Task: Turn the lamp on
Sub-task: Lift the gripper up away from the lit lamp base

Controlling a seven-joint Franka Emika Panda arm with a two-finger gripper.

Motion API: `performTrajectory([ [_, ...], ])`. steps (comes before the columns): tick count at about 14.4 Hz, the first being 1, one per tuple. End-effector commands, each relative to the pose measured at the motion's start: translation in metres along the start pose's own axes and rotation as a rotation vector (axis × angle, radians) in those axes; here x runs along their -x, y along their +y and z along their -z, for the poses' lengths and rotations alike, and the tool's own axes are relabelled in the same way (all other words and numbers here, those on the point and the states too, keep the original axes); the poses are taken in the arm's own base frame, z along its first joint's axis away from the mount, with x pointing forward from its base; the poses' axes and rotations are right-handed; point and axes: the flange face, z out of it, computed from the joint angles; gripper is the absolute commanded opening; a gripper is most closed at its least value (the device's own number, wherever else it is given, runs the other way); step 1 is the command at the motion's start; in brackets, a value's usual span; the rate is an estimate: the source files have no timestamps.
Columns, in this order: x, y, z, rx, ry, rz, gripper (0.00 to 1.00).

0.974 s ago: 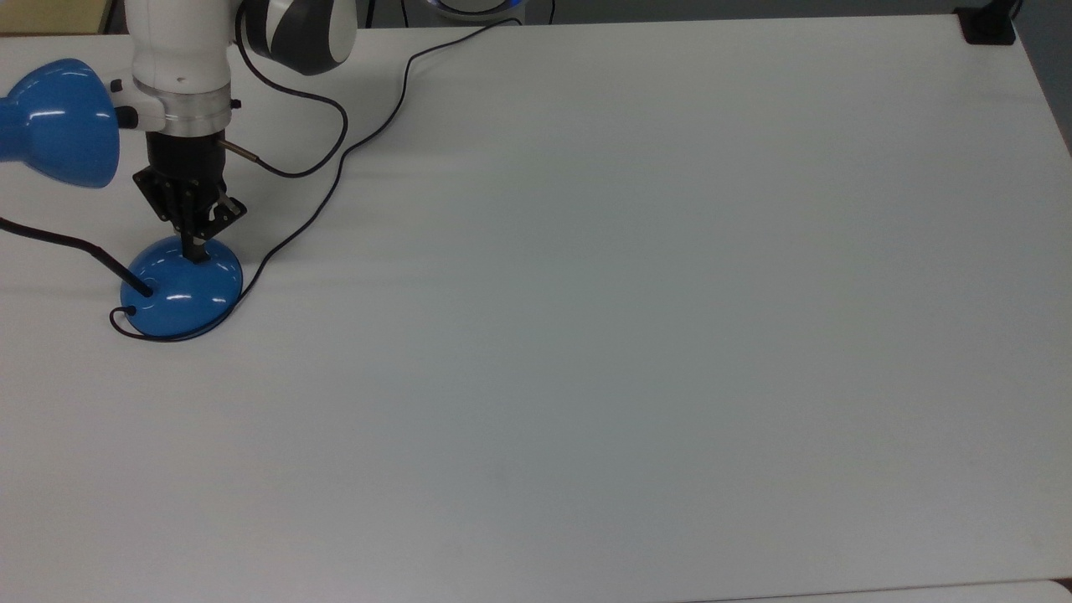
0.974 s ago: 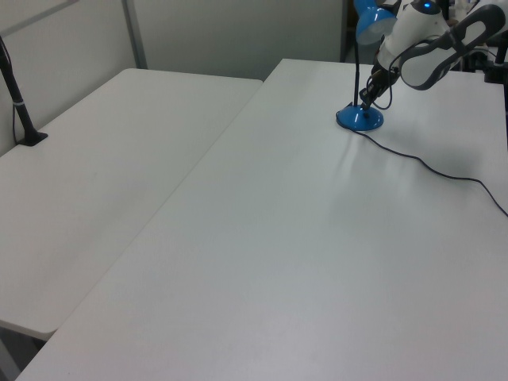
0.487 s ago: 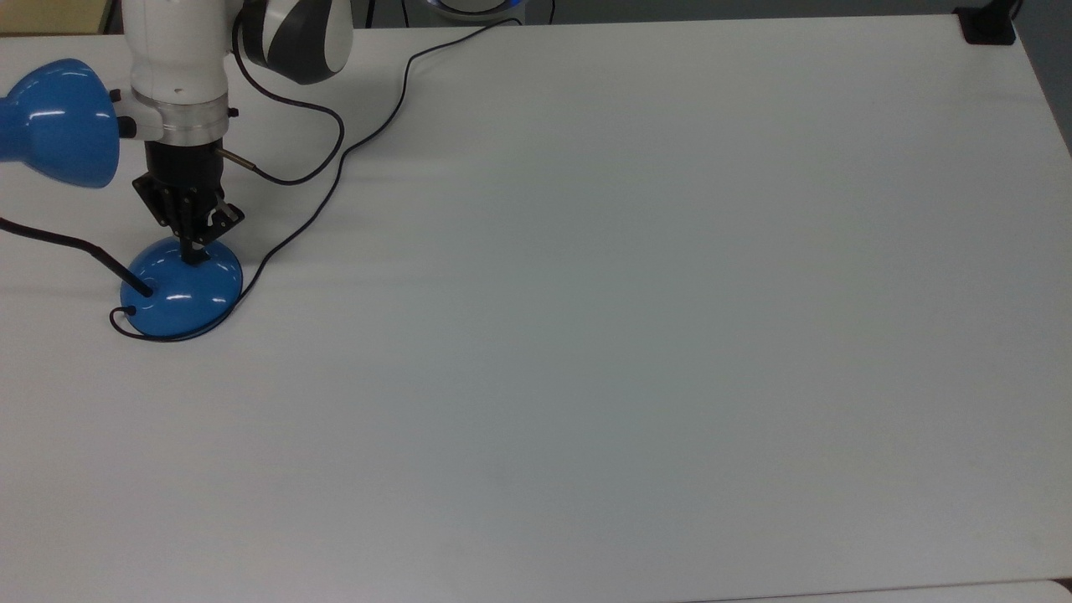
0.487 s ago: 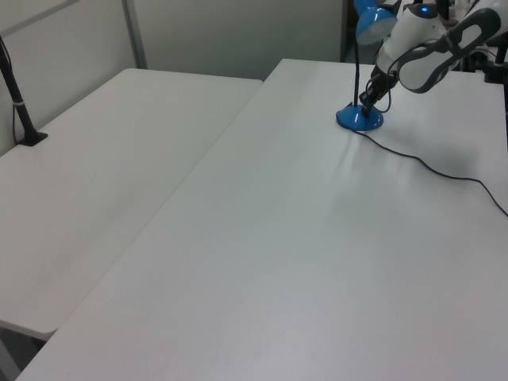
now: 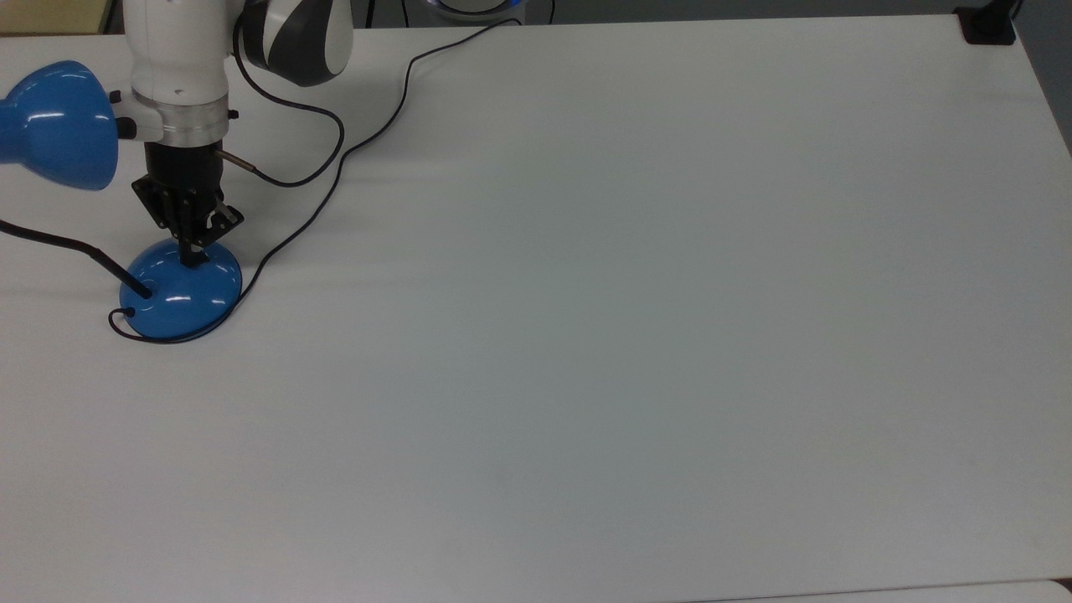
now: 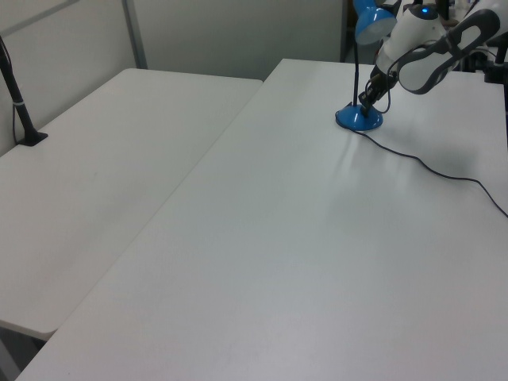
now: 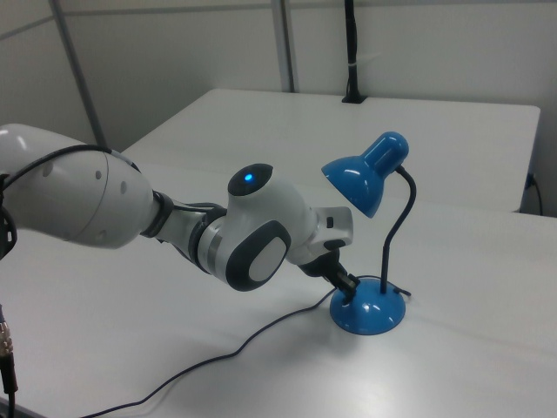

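Glossy blue lamp (image 5: 180, 289) — domed base, black neck.

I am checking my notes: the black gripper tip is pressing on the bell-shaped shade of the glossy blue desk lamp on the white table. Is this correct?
Not quite. The black gripper tip is on the round domed base of the glossy blue desk lamp, not on its bell-shaped shade, which hangs apart. The top view shows this; the white table is correct.

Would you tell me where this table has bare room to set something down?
The table is bare from the cord across to the top view's right and bottom edges. It is crowded at the top view's upper left: lamp, gripper, cord.
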Motion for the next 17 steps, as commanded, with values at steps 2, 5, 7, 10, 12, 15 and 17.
performTrajectory([
  [2, 0.003, 0.008, -0.009, 0.013, 0.016, -0.015, 0.00],
  [5, 0.001, 0.010, -0.004, 0.014, 0.019, -0.011, 0.00],
  [7, -0.004, 0.010, 0.016, 0.016, 0.029, -0.015, 0.00],
  [10, -0.008, -0.001, 0.049, 0.022, -0.065, 0.003, 0.00],
  [12, -0.003, -0.029, 0.063, 0.015, -0.148, 0.060, 0.00],
  [15, 0.011, -0.069, 0.068, 0.000, -0.265, 0.154, 0.00],
  [17, 0.018, -0.097, 0.077, -0.002, -0.333, 0.213, 0.14],
])
